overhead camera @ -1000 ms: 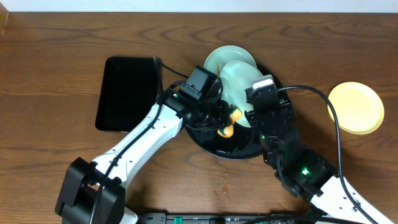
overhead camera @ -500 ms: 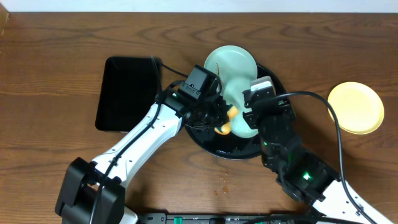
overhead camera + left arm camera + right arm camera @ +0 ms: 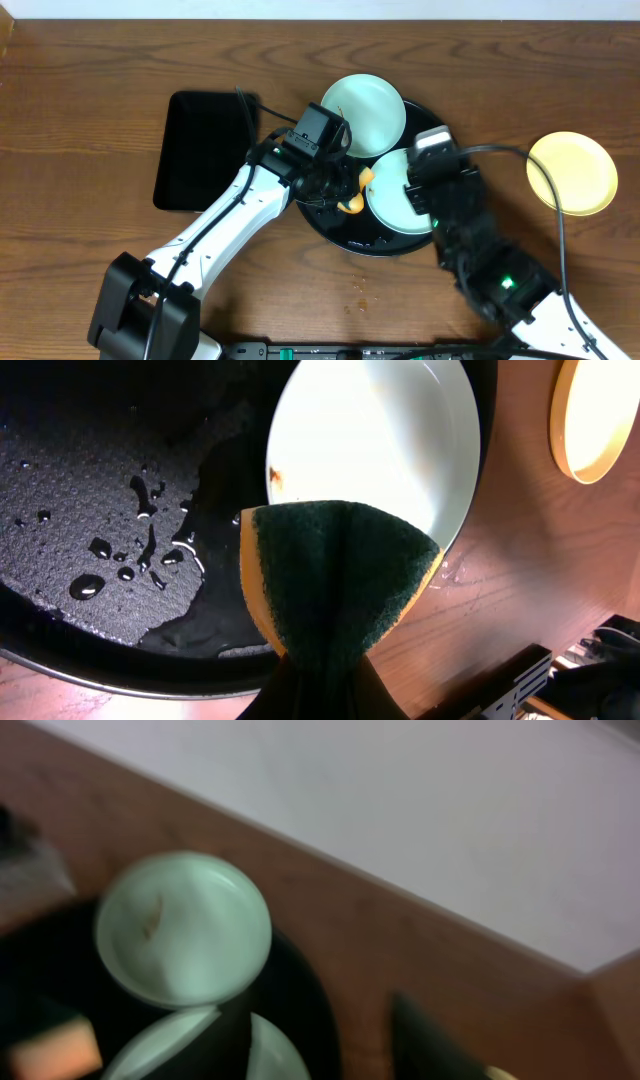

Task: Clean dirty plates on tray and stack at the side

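The round black tray (image 3: 330, 225) sits mid-table, wet inside (image 3: 100, 510). One pale blue-white plate (image 3: 362, 102) with a brown smear rests on its far rim (image 3: 185, 925). My right gripper (image 3: 418, 185) has let go of a second pale blue-white plate (image 3: 390, 195), which has a brown smear (image 3: 375, 440); the plate rests on the tray, and the gripper's own view is blurred (image 3: 240, 1030). My left gripper (image 3: 345, 190) is shut on a green-and-yellow sponge (image 3: 335, 575), just left of that plate. The pale yellow plate (image 3: 572, 173) lies on the table to the right.
A rectangular black tray (image 3: 205, 150) lies left of the round tray. Cables run from both arms over the table. Small crumbs (image 3: 360, 283) lie on the wood in front of the round tray.
The second plate went from steeply tilted to nearly flat and shifted right. My right arm swung right. The sponge pulled off the plate and sits just left of it.
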Tool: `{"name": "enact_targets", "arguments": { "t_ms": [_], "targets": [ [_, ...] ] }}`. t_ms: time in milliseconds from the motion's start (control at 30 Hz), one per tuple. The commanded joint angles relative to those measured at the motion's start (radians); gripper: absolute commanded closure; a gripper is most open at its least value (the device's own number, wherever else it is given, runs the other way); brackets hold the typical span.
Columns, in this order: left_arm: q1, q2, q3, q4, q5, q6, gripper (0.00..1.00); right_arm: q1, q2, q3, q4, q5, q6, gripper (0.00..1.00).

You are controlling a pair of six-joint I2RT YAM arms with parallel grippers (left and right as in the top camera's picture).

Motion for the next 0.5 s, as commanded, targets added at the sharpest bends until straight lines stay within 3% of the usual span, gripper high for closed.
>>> {"name": "enact_targets", "arguments": {
  "t_ms": [0,267,467],
  "targets": [
    [0.004,0.012,-0.012,-0.004,-0.009,0.018,0.92,-0.143,0.03,0.008,-0.05,-0.227,0.088,0.47],
    [-0.021,0.012,-0.012,-0.023,-0.012,0.093,0.92,-0.525,0.198,0.008,-0.167,-0.686,0.109,0.44],
    [-0.03,0.012,-0.012,-0.023,-0.021,0.108,0.92,-0.626,0.433,0.008,-0.16,-0.777,0.053,0.57]
  ]
}}
